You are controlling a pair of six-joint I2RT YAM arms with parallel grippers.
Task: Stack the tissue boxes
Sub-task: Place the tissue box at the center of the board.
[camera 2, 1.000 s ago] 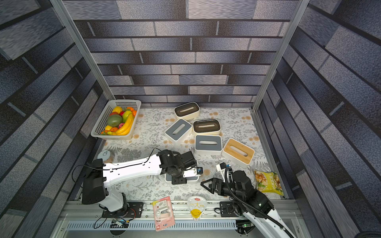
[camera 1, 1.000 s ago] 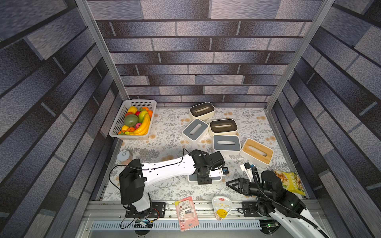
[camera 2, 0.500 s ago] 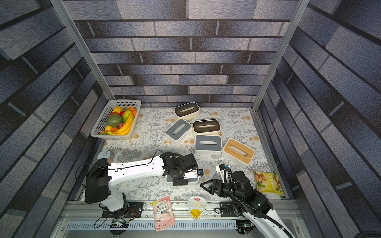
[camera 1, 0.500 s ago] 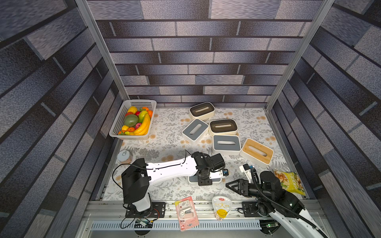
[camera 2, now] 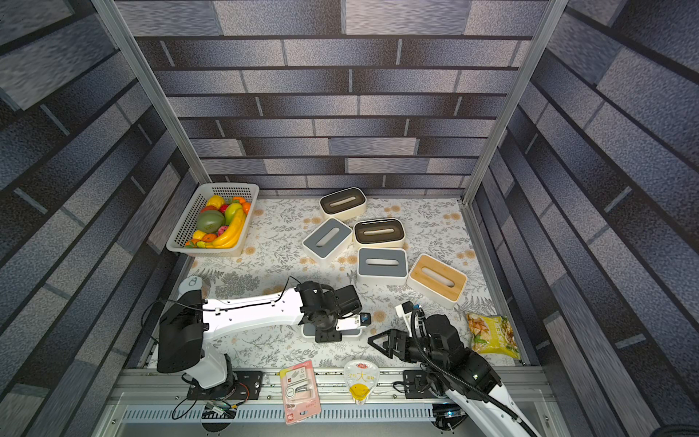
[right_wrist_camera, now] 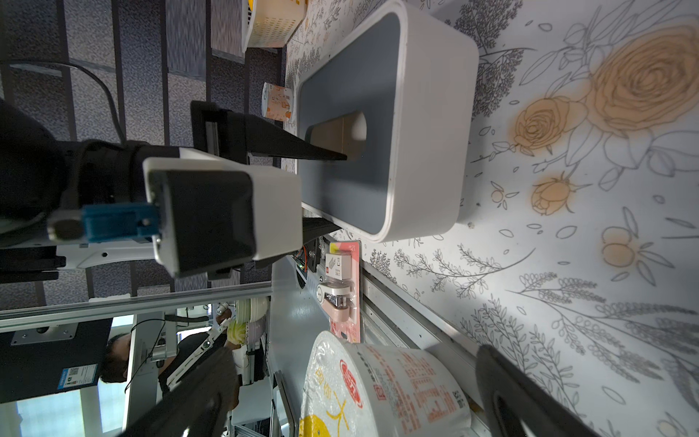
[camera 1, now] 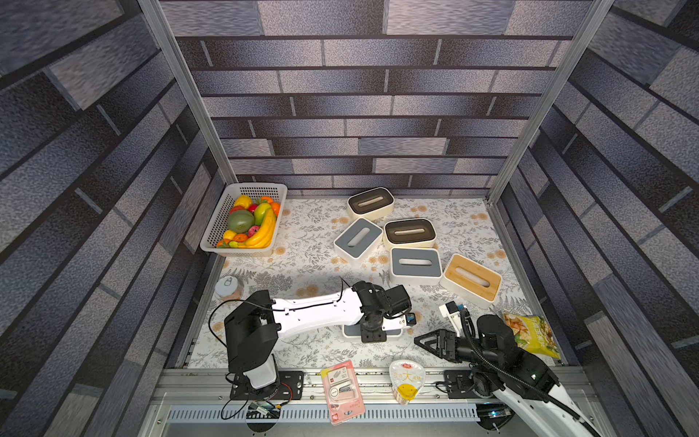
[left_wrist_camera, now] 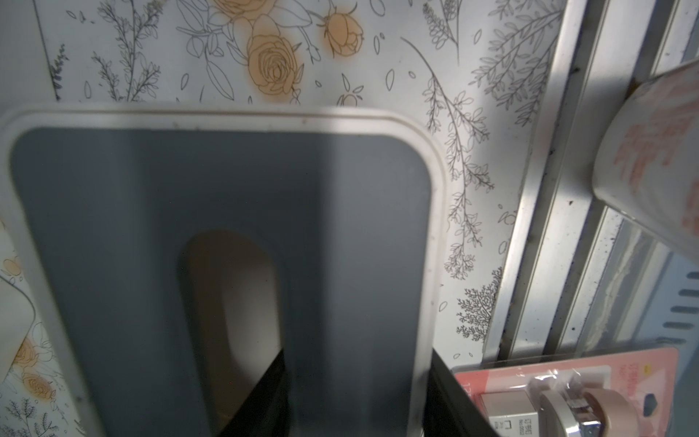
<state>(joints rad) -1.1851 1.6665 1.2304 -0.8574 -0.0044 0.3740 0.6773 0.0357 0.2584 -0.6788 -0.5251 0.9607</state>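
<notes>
My left gripper (camera 1: 372, 333) is shut on a slate-grey-lidded tissue box (camera 1: 393, 333) near the front middle of the table. One finger (right_wrist_camera: 302, 149) sits in the lid's slot and the other is outside the box's long side. In the left wrist view the grey lid (left_wrist_camera: 227, 181) fills much of the frame. Five more tissue boxes lie at the back right: two dark brown (camera 1: 370, 202) (camera 1: 409, 231), two grey (camera 1: 357, 238) (camera 1: 415, 263) and one light wood (camera 1: 471, 278). My right gripper (camera 1: 423, 342) is open and empty, just right of the held box.
A white basket of fruit (camera 1: 217, 230) stands at the back left. A small round tin (camera 1: 227, 287) lies at the left edge and a yellow snack bag (camera 1: 529, 333) at the front right. A noodle cup (camera 1: 406, 382) and a pink blister pack (camera 1: 342, 389) rest on the front rail.
The left arm's rear links have shifted slightly to the right, while its gripper and the held box stay almost in place. The right arm has not moved.
</notes>
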